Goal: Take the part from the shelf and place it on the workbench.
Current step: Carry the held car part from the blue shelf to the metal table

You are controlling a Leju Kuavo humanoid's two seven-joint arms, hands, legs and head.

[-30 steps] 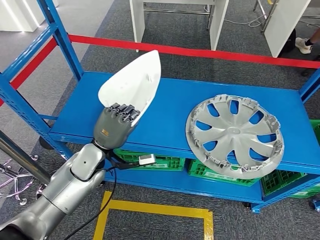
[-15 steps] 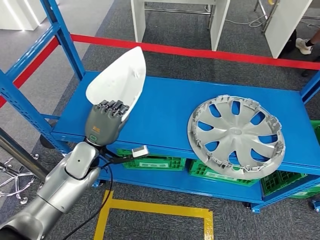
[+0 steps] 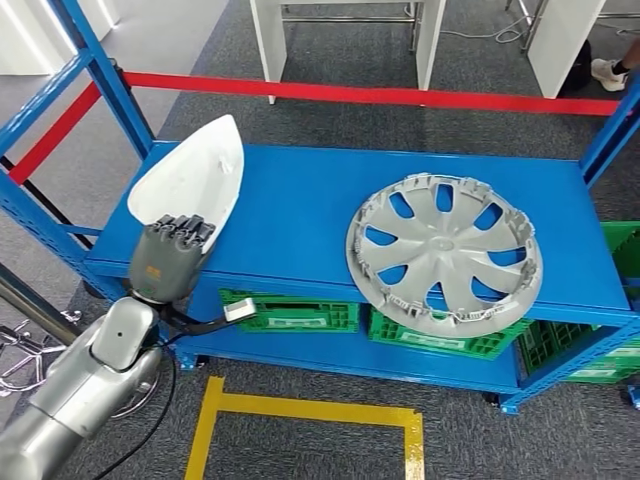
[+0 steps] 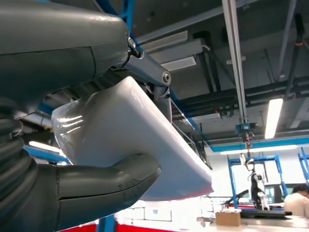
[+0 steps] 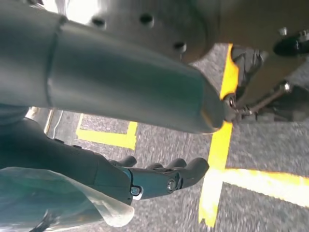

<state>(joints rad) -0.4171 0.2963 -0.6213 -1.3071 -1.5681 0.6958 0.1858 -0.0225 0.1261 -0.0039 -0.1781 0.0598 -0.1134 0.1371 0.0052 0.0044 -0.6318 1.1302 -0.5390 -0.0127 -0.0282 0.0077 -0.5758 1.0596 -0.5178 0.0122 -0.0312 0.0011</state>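
My left hand (image 3: 170, 255) grips a white pointed shell-shaped part (image 3: 190, 176) by its near edge and holds it lifted above the front left corner of the blue shelf (image 3: 302, 215). In the left wrist view the white part (image 4: 146, 140) is clamped between the thick grey thumb (image 4: 109, 186) and the fingers (image 4: 91, 46) on its other side. My right hand (image 5: 160, 179) hangs over the grey floor with its dark fingers stretched out and nothing in them.
A large silver wheel cover (image 3: 444, 253) lies on the right half of the shelf. Green crates (image 3: 287, 312) sit on the level below. Blue uprights (image 3: 102, 75) frame the shelf and a red barrier tape runs behind it. Yellow tape (image 3: 302, 412) marks the floor in front.
My left hand has carried the white part leftward along the shelf, toward its front left corner. The camera has also shifted, so the whole shelf sits a little further left.
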